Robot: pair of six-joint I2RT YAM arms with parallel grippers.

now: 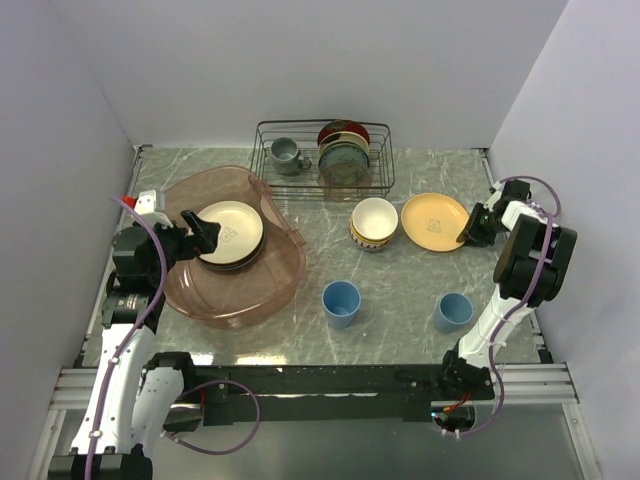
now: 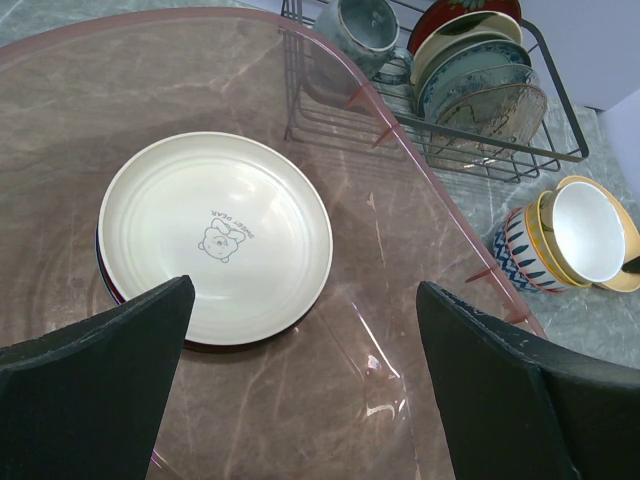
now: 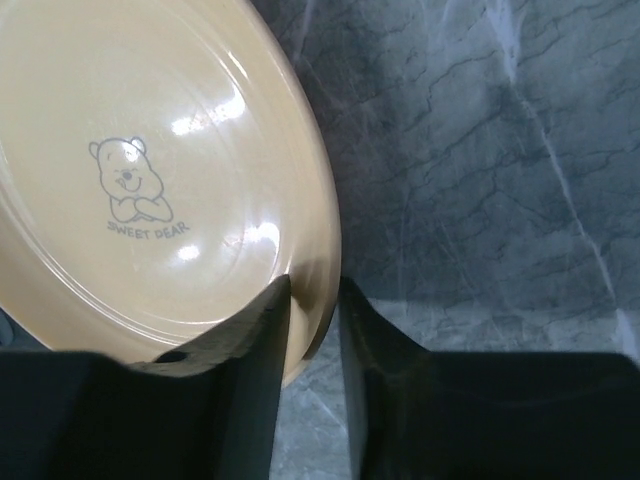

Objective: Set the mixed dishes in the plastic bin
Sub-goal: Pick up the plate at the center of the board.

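- Top view: plastic bin (image 1: 232,297) sits left of centre on the desk (image 1: 400,285), with a cream plate (image 1: 230,229) inside, on top of a stack.
- L claw (image 1: 205,232) hangs over the bin's left part, beside that plate, jaws wide apart, holding nothing.
- Yellow-orange plate (image 1: 432,220) lies right of centre on the desk; R claw (image 1: 465,236) is at its right edge.
- Cream bowl (image 1: 375,217) is nested in the red-patterned bowl (image 1: 366,240), just left of that plate.
- Two light-blue cups (image 1: 341,302) (image 1: 453,311) stand lower centre & lower right, well apart.
- Wire rack (image 1: 300,186) is at top centre w/ a grey mug (image 1: 287,154) & upright plates.
- L wrist view: fingers (image 2: 100,390) spread to both lower corners; cream plate centre-left, dark rims showing beneath it.
- R wrist view: R claw's jaws sit nearly together, closing around the yellow-orange plate's rim at lower centre.
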